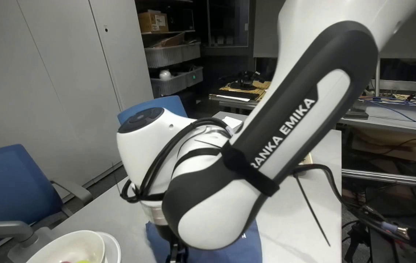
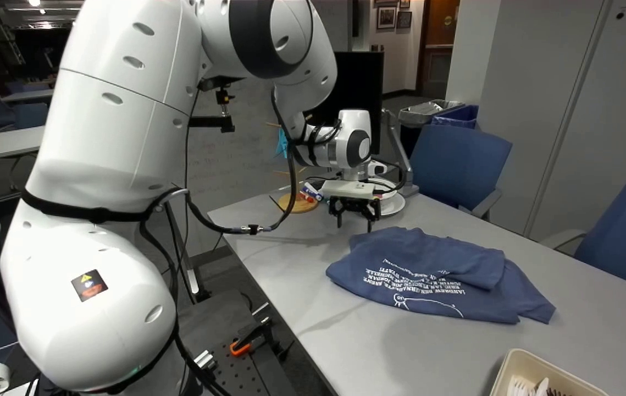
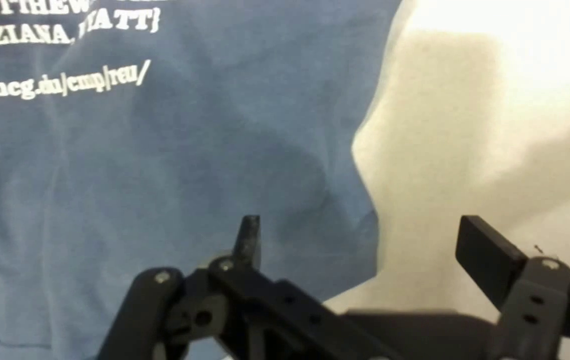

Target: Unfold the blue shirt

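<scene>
The blue shirt [image 2: 422, 258] lies folded and wrinkled on the table, with white lettering and a line drawing facing up. A flap is folded over its upper right part in that exterior view. My gripper [image 2: 354, 224] points down just above the table at the shirt's far left corner, open. From the wrist, the gripper [image 3: 357, 225] straddles an edge of the shirt [image 3: 164, 175]: the left finger hangs over cloth, the right over bare table. Nothing is held between them. In an exterior view the arm covers most of the shirt [image 1: 250, 244].
A white bowl [image 1: 65, 246] on a plate [image 1: 113, 248] stands near the gripper. Behind it is a round wooden board [image 2: 297, 204] with markers. A beige tray [image 2: 510, 363] of cutlery sits at the near end of the table [image 2: 345, 330]. Blue chairs [image 2: 455, 159] line one side.
</scene>
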You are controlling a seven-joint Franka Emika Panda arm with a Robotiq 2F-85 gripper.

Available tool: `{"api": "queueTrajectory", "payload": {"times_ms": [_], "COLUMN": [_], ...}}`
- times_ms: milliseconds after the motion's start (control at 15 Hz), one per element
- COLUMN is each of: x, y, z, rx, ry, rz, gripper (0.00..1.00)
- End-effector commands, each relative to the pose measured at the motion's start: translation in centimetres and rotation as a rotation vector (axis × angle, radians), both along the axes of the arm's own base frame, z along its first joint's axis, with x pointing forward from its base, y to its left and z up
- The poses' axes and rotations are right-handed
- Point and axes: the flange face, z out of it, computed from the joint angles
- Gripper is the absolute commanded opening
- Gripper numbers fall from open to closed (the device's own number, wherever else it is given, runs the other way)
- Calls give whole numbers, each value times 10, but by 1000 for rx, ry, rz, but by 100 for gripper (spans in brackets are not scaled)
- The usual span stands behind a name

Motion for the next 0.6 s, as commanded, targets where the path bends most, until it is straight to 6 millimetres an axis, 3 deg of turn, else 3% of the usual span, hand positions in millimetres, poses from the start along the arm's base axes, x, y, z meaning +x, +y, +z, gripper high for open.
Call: {"api": "queueTrajectory", "payload": {"times_ms": [0, 533], "x": [-30, -35], "y": [9, 22], "z": [-5, -26], "rx": [-20, -47], "ry": [-22, -198], "rz": [94, 290], "gripper": [100, 100]}}
